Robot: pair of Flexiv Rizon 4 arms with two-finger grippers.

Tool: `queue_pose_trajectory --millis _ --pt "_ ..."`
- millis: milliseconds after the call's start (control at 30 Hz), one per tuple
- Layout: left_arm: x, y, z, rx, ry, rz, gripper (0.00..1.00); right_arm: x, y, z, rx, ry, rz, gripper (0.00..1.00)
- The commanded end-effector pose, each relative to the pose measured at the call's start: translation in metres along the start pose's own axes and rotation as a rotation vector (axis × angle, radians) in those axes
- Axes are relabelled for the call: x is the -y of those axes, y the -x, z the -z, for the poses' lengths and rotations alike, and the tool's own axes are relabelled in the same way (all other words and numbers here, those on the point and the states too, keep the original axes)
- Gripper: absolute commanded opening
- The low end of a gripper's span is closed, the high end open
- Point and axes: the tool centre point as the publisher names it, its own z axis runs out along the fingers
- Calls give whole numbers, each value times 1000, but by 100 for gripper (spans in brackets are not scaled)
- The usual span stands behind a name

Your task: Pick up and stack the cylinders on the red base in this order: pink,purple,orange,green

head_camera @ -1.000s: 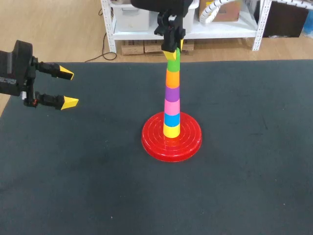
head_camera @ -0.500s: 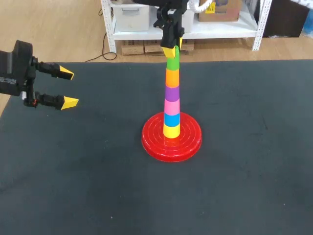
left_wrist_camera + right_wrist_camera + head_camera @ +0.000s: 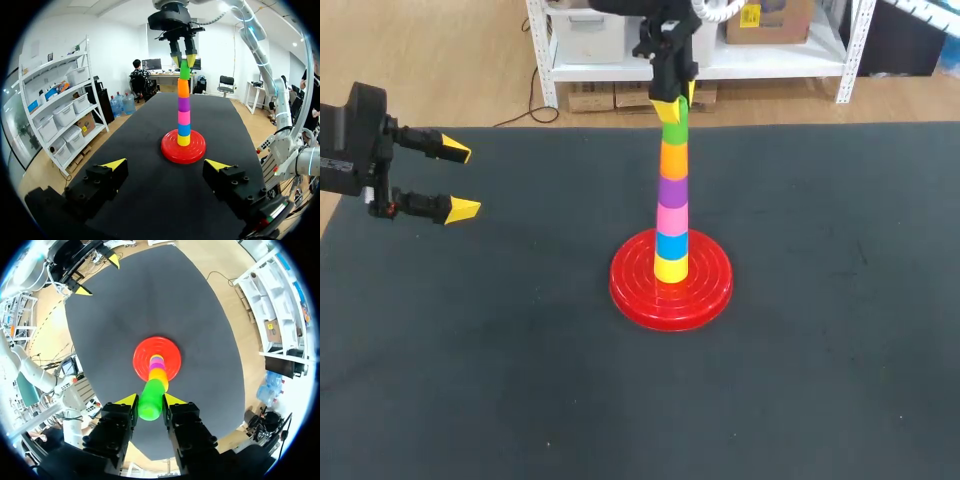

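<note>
- Head view: one slim column stands on the red base [image 3: 625, 290] in the middle of the worktop [image 3: 470, 380]. From the bottom up it is a yellow cylinder [image 3: 670, 267], blue cylinder [image 3: 671, 244], pink cylinder [image 3: 671, 218], purple cylinder [image 3: 672, 190], orange cylinder [image 3: 673, 160] and green cylinder [image 3: 674, 131].
- The right gripper [image 3: 672, 103] comes down from above at the far side, its fingers narrow around the upper part of the green cylinder. In the right wrist view both yellow tips look pressed against its flanks, so I judge it held.
- The left gripper [image 3: 460, 180] hangs wide apart and empty over the worktop's left edge, well apart from the stack.
- Handling, as a judgement: the pieces look like light, stiff, smooth plastic. Their sides seem slick, so they are best gripped squarely across opposite flanks. The column is tall and thin, so a sideways nudge at the top could topple it. Letting go calls for a straight upward exit.
- No container is on the worktop. The base alone bears all six pieces, and pink, purple, orange and green sit in the asked order.
</note>
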Motion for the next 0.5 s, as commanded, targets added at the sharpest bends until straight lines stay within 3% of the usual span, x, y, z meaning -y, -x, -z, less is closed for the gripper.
queue_pose_trajectory --millis 33,200,500 --pt "0 -1 0 5 1 -3 100 5 0 -13 15 14 0 0" --pt "0 -1 0 5 1 -3 100 5 -1 -4 35 7 2 0" --pt "0 -1 0 5 1 -3 100 5 2 -21 6 24 -7 0"
